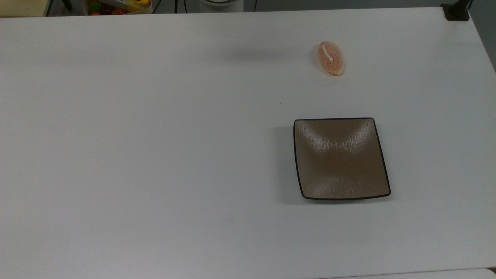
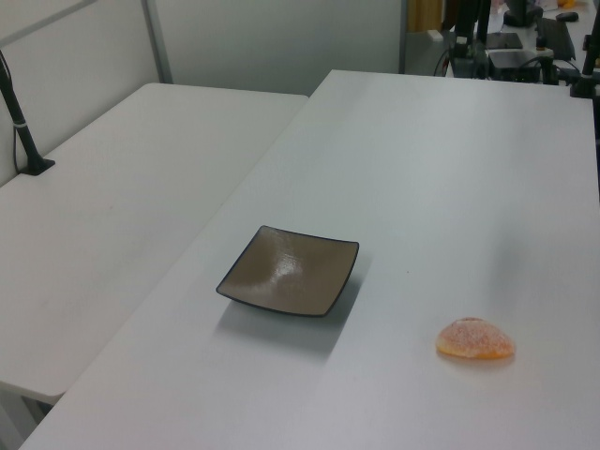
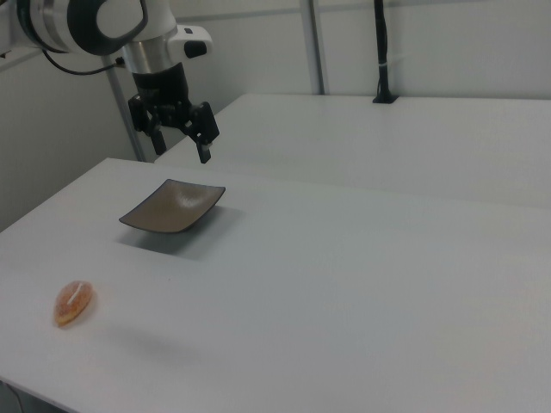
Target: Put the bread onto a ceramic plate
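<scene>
The bread is a small oval orange-pink loaf with a white stripe, lying on the white table toward the top view's upper right. It also shows as the bread in the left view and the bread in the right view. The ceramic plate is square, glossy brown and dark-rimmed, bare, a short way from the loaf; the plate and plate appear likewise. My gripper hangs high over the table, open, holding nothing, drawn above the plate in the right view.
A container of colourful items sits beyond the table's far edge at the top view's upper left. A black clamped post stands at a corner. A second white table adjoins this one.
</scene>
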Controlling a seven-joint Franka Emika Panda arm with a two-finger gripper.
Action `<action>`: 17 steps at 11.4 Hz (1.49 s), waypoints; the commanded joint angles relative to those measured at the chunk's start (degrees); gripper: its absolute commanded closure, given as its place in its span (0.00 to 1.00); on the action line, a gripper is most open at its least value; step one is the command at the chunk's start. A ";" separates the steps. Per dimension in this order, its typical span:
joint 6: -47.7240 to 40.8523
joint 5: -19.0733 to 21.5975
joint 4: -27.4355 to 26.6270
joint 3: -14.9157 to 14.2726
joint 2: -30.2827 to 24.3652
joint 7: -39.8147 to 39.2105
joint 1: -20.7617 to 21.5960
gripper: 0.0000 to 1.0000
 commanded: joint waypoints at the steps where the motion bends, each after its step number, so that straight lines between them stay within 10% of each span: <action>1: 0.05 0.44 -1.53 -0.38 -0.71 -0.92 3.07 0.00; 8: -7.51 0.27 -6.18 0.93 -5.71 -0.22 12.82 0.00; 17: 3.52 1.58 -22.16 20.43 -6.43 6.37 15.91 0.00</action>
